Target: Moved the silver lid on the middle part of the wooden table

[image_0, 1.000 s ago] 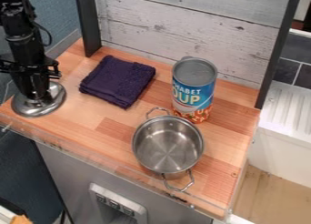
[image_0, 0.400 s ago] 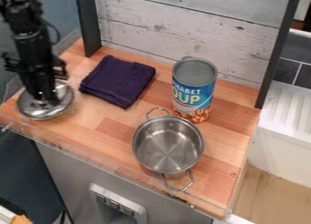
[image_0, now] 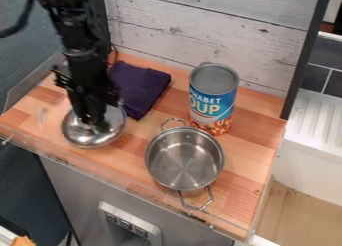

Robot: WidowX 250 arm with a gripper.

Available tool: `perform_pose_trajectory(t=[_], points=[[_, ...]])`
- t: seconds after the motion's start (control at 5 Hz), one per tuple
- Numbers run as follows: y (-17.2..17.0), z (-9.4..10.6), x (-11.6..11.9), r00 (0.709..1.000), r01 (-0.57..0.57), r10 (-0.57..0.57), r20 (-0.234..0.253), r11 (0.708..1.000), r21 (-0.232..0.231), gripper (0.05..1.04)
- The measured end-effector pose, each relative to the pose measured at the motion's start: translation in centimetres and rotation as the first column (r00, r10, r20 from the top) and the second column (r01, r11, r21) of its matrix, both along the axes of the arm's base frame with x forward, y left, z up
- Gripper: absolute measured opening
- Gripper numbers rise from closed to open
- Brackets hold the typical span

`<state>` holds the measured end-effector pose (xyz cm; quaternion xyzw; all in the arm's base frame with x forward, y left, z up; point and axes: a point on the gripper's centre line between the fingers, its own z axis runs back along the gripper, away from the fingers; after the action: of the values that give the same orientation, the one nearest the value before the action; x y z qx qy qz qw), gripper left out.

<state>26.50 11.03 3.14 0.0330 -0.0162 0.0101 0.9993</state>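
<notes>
One round, shiny silver metal lid point(image_0: 92, 139), clamped in the fingers of a black two-finger gripper point(image_0: 93, 125), was at the left of the wooden tabletop point(image_0: 127, 157), near a folded purple cloth point(image_0: 143, 87).

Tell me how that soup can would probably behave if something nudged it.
The soup can stands upright and is taller than it is wide, so a push near its top might tip it. Its rounded side suggests it would probably roll once toppled.
</notes>
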Motion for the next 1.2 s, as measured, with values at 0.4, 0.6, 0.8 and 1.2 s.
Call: perform_pose_trajectory(t=[0.4,0.6,0.8,1.2], points=[[-4.3,-1.2,0.0,0.992,0.128,-0.127,-0.023,0.992,0.007,0.281],[-4.8,-1.5,-0.3,0.990,0.138,-0.138,-0.034,0.990,0.019,0.322],[-4.5,-1.5,-0.5,0.994,0.107,-0.107,-0.035,0.994,0.016,0.618],[-3.9,1.6,-1.3,0.996,0.075,-0.076,0.037,0.997,0.035,1.012]])
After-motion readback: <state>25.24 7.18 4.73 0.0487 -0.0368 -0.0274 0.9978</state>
